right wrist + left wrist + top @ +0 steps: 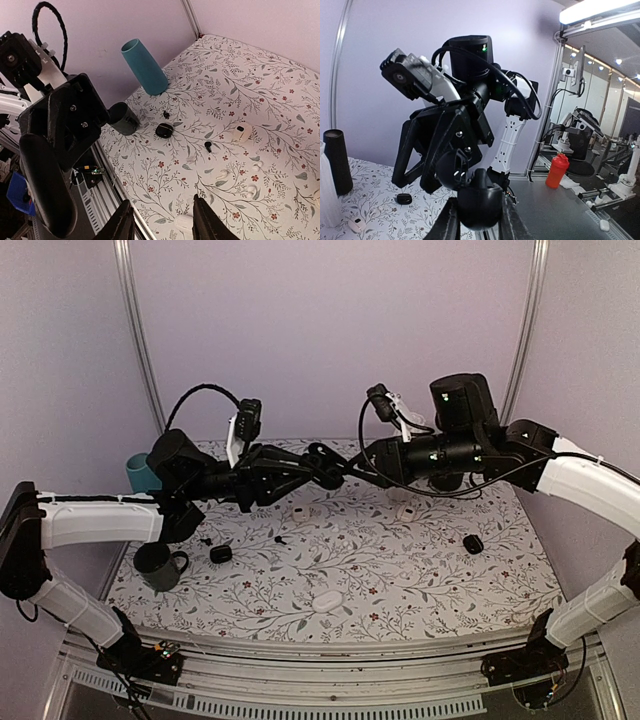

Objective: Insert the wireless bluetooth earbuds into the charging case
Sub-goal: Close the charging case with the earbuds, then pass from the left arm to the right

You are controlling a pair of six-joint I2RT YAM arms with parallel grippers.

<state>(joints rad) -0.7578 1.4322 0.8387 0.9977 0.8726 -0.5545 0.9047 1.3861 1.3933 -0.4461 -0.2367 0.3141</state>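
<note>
table (400,570): white, floral print | cup (144,67): teal | mug (160,566): dark green | earbuds (208,146): black

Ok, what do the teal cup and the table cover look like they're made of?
Teal cup: likely plastic, matte, going by its even colour and lack of sharp highlights. Table cover: probably printed fabric or vinyl. It has a floral pattern, lies flat and shows no glare, but I can't tell which.
</note>
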